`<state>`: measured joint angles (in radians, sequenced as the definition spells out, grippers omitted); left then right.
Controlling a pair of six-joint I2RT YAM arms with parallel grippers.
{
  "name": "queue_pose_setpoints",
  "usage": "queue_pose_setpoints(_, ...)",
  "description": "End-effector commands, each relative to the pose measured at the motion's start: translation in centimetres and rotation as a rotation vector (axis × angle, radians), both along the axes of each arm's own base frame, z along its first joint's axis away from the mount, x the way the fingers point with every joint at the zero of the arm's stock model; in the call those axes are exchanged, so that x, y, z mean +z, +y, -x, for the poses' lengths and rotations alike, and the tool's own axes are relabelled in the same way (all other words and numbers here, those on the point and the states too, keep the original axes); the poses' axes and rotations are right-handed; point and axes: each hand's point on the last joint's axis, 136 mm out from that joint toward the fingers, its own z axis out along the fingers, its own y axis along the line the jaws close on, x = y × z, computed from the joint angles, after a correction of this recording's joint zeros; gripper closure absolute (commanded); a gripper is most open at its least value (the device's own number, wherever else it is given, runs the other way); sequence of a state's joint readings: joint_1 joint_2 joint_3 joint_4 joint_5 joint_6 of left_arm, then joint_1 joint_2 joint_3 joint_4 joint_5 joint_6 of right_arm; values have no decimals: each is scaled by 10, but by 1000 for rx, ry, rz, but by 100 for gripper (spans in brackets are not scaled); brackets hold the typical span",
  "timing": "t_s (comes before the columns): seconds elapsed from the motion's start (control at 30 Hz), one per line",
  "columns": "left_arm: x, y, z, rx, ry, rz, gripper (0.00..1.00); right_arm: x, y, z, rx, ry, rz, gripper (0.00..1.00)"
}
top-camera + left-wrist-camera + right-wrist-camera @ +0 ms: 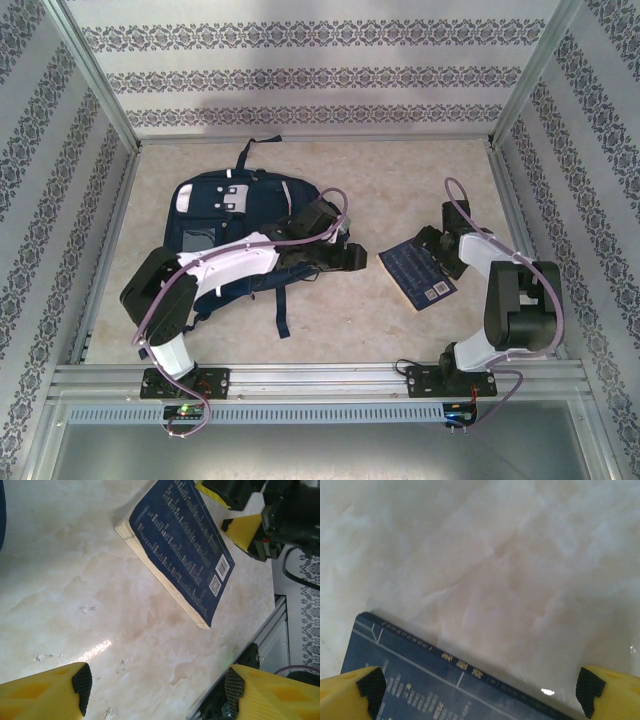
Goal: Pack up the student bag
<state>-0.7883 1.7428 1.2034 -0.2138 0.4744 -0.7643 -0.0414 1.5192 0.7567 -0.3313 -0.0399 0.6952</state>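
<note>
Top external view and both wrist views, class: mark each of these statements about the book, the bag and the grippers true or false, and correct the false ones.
1. The book lies on the table, outside the student bag. True.
2. The book's cover is red. False: it is dark blue with light print.
3. The left gripper is shut on the book. False: it is open with nothing between its fingers, and the book lies ahead of it.
4. In the top external view, the student bag lies left of the book. True.
5. The right gripper is open, at the book's edge. True.
</note>
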Motion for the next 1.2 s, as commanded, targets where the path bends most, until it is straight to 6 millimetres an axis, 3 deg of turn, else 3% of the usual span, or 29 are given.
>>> queue_pose_setpoints(0.0, -5, -8, -14, 6, -31, -12, 28, -6, 26, 19, 59, 14, -110, 2)
queue_pose_setpoints(0.3, -38, -14, -27, 19, 23, -90, 28, 7, 70, 68, 150, -37, -184, 2)
queue_pose_setpoints(0.43, -53, -16, -34, 27, 36, -126, 29, 16, 77, 84, 190, -69, -161, 2)
queue_pose_setpoints(0.7, -71, -21, -56, -5, 23, -208, 29, 18, 66, 73, 198, -126, -139, 3)
queue_pose_setpoints(0.9, -91, -38, -51, -24, 103, -159, 31, 22, 50, 59, 165, -146, -106, 4)
queue_pose_setpoints(1.17, -100, -47, -43, -31, 130, -148, 33, 8, 79, 46, 222, -116, -272, 7)
